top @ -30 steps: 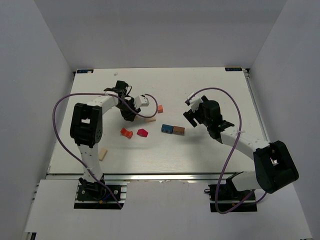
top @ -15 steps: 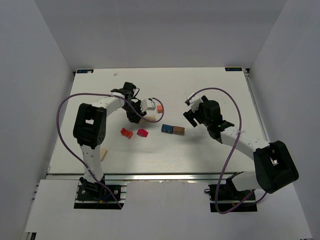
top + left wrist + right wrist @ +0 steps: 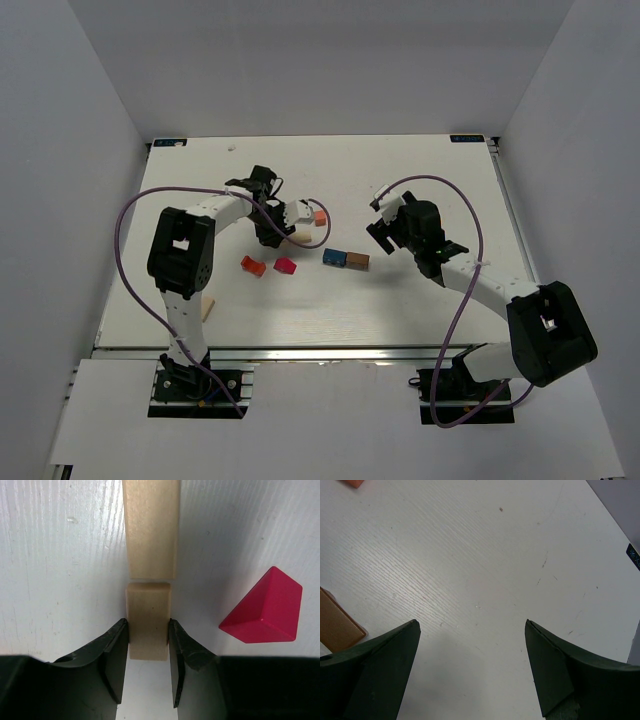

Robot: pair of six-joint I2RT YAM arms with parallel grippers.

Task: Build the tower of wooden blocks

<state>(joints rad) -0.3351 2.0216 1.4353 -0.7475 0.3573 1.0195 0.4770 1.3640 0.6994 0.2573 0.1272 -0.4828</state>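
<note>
My left gripper (image 3: 148, 626) is shut on a small pale tan block (image 3: 148, 611). The block's far end meets a longer pale tan block (image 3: 151, 527) lying in line with it. A red wedge block (image 3: 262, 607) lies to the right of them. In the top view the left gripper (image 3: 277, 234) is beside the tan block (image 3: 301, 237), below an orange block (image 3: 320, 217). A blue block (image 3: 333, 257) and a brown block (image 3: 357, 261) lie side by side. My right gripper (image 3: 382, 238) is open and empty just right of them, and it also shows in the right wrist view (image 3: 472, 625).
Two red blocks (image 3: 252, 265) (image 3: 286, 265) lie left of the blue one. Another tan block (image 3: 207, 307) lies near the left front edge. The brown block's corner (image 3: 337, 625) shows left of my right fingers. White walls enclose the table (image 3: 430, 170).
My left gripper has moved right with the small tan block, bringing it up to the longer tan block. The right arm has not moved.
</note>
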